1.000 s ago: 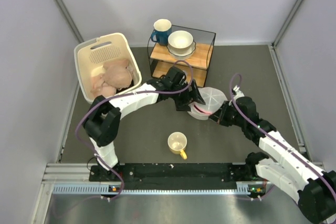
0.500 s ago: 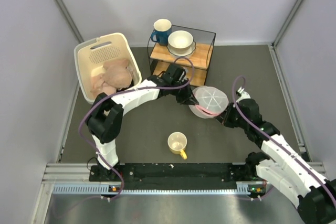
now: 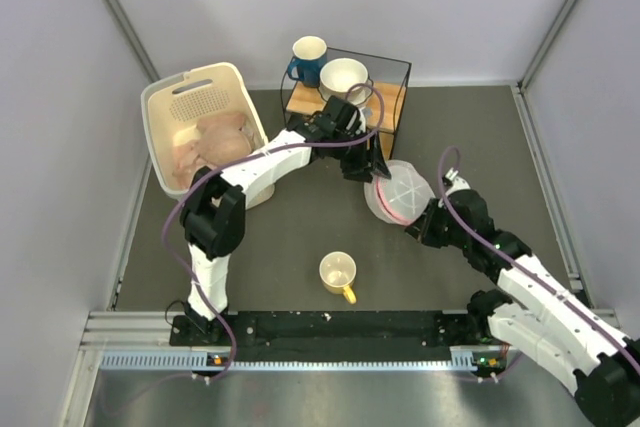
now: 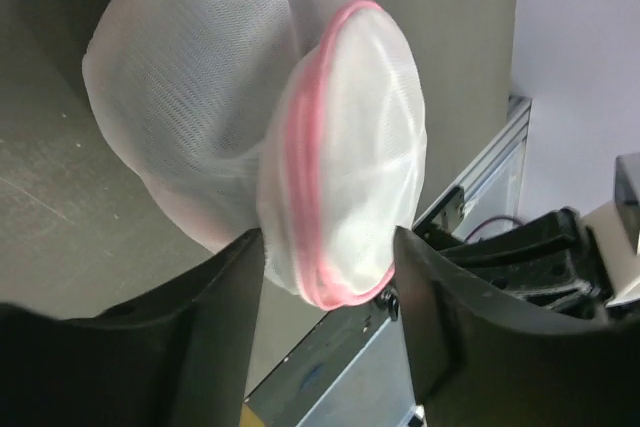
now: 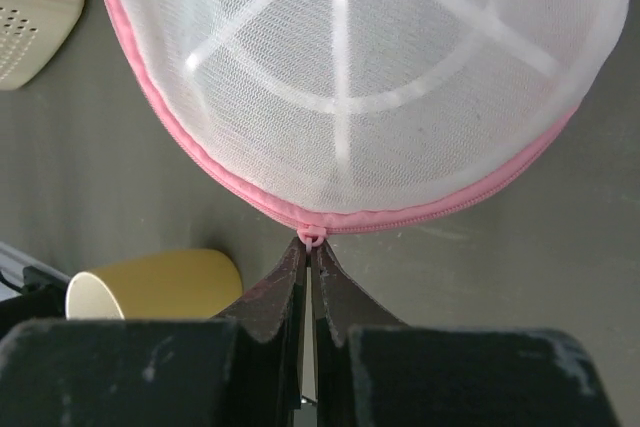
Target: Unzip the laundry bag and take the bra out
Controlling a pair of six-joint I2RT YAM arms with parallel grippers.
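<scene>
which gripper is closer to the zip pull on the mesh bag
Right. The right gripper is pinched shut on the zip pull; the left gripper straddles the opposite, far rim of the laundry bag.

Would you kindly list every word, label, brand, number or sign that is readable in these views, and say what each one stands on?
None: no text can be read in any view.
The laundry bag shows only white mesh, ribs and a pink zip.
The yellow mug, blue mug, white bowl and cream basket are plain.
</scene>
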